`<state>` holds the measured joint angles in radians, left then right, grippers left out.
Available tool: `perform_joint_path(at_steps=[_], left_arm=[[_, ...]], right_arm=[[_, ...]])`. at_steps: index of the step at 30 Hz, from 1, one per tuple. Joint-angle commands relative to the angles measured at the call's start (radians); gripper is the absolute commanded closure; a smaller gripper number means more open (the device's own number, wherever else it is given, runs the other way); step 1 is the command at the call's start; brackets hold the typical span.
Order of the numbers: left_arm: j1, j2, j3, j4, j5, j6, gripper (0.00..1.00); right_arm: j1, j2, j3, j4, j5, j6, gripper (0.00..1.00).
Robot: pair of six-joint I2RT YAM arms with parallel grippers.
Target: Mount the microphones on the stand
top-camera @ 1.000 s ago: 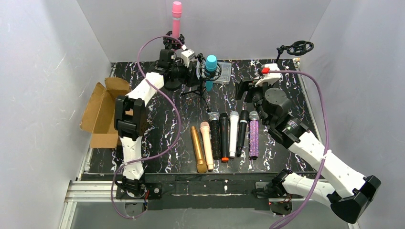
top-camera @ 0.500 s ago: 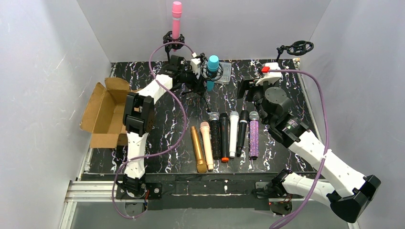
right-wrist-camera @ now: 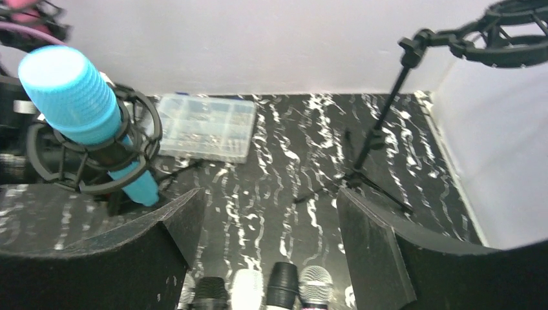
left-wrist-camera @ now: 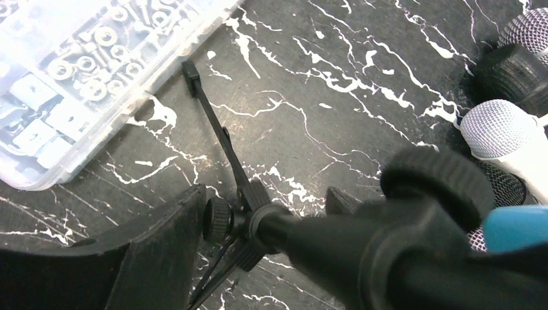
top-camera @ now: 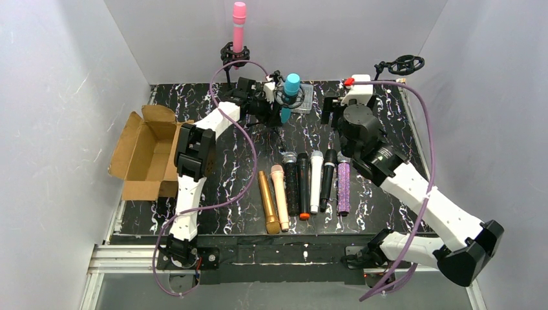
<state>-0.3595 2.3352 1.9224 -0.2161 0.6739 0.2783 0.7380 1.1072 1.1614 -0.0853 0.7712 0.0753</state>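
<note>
A pink microphone [top-camera: 239, 26] stands in the back-left stand. A teal-blue microphone [top-camera: 291, 87] sits in the shock mount of the middle tripod stand [top-camera: 279, 123]. My left gripper [top-camera: 273, 108] is open with that stand's black pole [left-wrist-camera: 304, 236] between its fingers, the teal body [left-wrist-camera: 517, 226] at the edge of the left wrist view. Gold [top-camera: 267, 201], peach [top-camera: 280, 197], black [top-camera: 303, 186], white [top-camera: 315, 181] and purple glitter [top-camera: 343, 187] microphones lie in a row. My right gripper [top-camera: 329, 113] is open and empty above their heads [right-wrist-camera: 271, 213].
An empty stand with a ring mount [top-camera: 404, 64] stands at the back right, also in the right wrist view [right-wrist-camera: 381, 129]. A clear parts box [top-camera: 302, 100] lies behind the middle stand. An open cardboard box [top-camera: 142, 152] sits at the left table edge.
My left gripper has moved down and a little right beside the teal microphone's stand. My right gripper has moved a little toward the back.
</note>
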Motion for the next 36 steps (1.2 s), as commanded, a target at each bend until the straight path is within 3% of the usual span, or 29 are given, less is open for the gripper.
perform_joint_path(at_steps=[1,6,11,13,17,18,28,36], left_arm=[[-0.023,0.040,0.073,0.011,-0.002,-0.017,0.39],[-0.031,0.087,0.100,0.045,0.008,-0.055,0.51],[-0.034,0.114,0.109,0.082,0.018,-0.069,0.49],[-0.036,0.118,0.114,0.078,0.016,-0.069,0.44],[-0.036,0.058,0.046,0.050,0.004,-0.039,0.06],[-0.036,0.032,0.020,0.037,0.000,-0.027,0.02],[-0.014,-0.256,-0.244,-0.160,-0.043,0.033,0.02],[-0.007,-0.360,-0.366,-0.076,-0.093,-0.051,0.02]], right_arm=[[-0.019,0.049,0.064,-0.038,0.192,0.008,0.17],[-0.068,0.071,0.081,-0.041,0.255,0.044,0.13],[-0.128,0.128,0.095,-0.049,0.255,0.061,0.10],[-0.161,0.150,0.101,-0.059,0.246,0.078,0.09],[-0.250,0.165,0.122,-0.060,0.225,0.113,0.06],[-0.268,0.169,0.131,-0.056,0.222,0.117,0.04],[-0.400,0.233,0.203,-0.069,0.109,0.172,0.02],[-0.422,0.347,0.144,0.024,0.051,0.083,0.02]])
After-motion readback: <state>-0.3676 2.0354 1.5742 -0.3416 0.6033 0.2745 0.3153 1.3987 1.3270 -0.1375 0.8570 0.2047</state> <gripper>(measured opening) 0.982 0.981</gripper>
